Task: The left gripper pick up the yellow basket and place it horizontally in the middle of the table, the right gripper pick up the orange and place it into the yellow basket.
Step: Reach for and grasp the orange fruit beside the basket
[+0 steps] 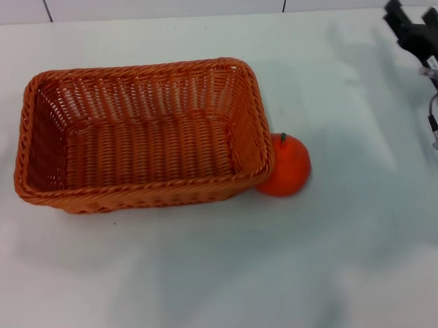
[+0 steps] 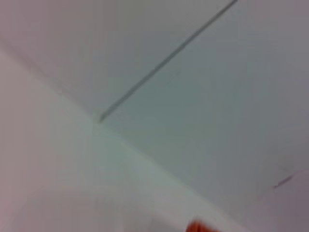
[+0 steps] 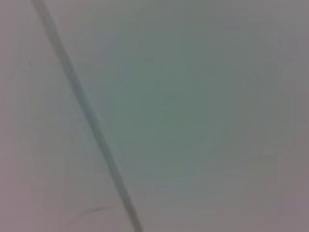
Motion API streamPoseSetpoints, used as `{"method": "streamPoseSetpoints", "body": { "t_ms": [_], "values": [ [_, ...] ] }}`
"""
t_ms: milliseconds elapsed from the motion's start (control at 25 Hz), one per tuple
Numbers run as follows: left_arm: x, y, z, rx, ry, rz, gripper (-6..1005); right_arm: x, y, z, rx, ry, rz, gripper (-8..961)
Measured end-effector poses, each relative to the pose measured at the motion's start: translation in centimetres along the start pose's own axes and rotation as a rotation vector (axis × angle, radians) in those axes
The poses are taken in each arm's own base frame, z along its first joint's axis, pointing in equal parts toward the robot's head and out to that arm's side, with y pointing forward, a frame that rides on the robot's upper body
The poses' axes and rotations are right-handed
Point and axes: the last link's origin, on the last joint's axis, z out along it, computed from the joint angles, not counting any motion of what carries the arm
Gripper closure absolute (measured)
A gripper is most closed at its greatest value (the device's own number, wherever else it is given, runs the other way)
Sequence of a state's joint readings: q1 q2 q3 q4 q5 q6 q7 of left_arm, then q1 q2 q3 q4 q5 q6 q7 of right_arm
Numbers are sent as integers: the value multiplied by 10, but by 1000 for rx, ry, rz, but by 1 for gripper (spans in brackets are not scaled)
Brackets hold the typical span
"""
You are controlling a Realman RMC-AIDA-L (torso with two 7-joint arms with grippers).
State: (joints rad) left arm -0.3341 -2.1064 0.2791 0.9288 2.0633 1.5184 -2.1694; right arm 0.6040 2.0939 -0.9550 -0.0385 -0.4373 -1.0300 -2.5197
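Observation:
The basket (image 1: 144,136), an orange-brown woven wicker one, lies lengthwise on the white table (image 1: 215,279), left of the middle, and it is empty. The orange (image 1: 287,166) with its dark stem sits on the table, touching the basket's near right corner from outside. My right gripper (image 1: 414,23) hangs above the table's far right corner, well away from the orange, with its black fingers apart and nothing between them. The left gripper is out of view. A small orange patch (image 2: 200,227) shows at the edge of the left wrist view; I cannot tell what it is.
A white tiled wall (image 1: 160,3) runs behind the table's far edge. Both wrist views show pale wall or table surface with a dark seam line (image 3: 91,125).

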Motion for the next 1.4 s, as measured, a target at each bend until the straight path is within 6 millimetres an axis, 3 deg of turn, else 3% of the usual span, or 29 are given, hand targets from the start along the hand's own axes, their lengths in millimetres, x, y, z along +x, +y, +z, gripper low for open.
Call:
{"method": "streamPoseSetpoints", "body": {
  "t_ms": [280,520,800,880,1200,1400],
  "values": [
    [8,10,1,-133,324,330,368,22,-13,-8,325,-65,-49,83],
    [-23,21,12,-141,657,592,368,50,-9,-8,587,-357,-149,82],
    [-40,29,22,-159,747,594,375,91,-20,-10,842,-733,-339,83],
    [-44,36,33,-193,754,548,376,99,-25,-9,877,-803,-385,83],
    [-37,43,44,-218,768,542,379,98,-49,1,921,-1021,-533,82],
    [-31,42,43,-209,775,556,379,86,-71,11,903,-1101,-595,87]
  ]
}}
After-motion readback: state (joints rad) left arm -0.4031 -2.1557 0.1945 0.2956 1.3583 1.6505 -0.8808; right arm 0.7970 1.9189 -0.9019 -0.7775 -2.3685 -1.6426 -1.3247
